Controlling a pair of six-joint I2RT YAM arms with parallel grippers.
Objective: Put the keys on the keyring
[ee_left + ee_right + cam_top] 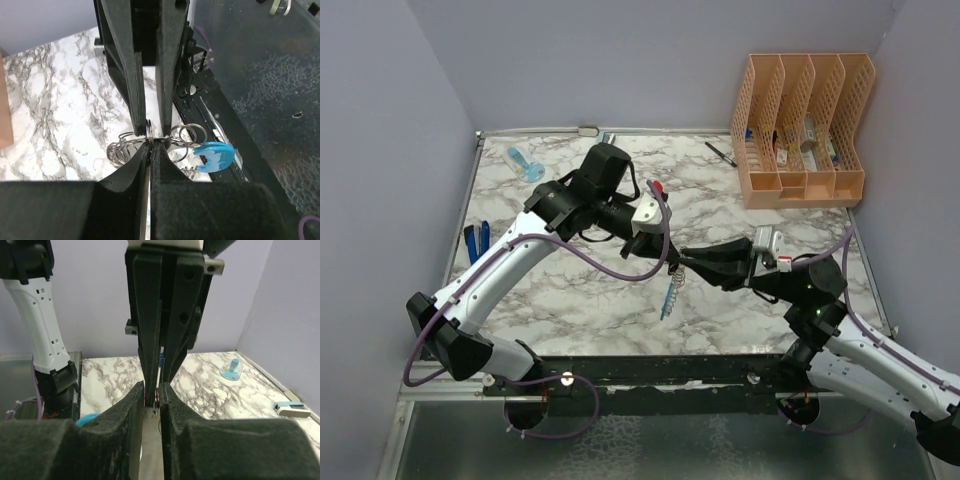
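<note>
Both hands are met above the middle of the table. The left hand is clamped on the hanging keyring and the right hand is opening. Holding is judged in hand. No keys are discernible; one must be fetched next.
</note>
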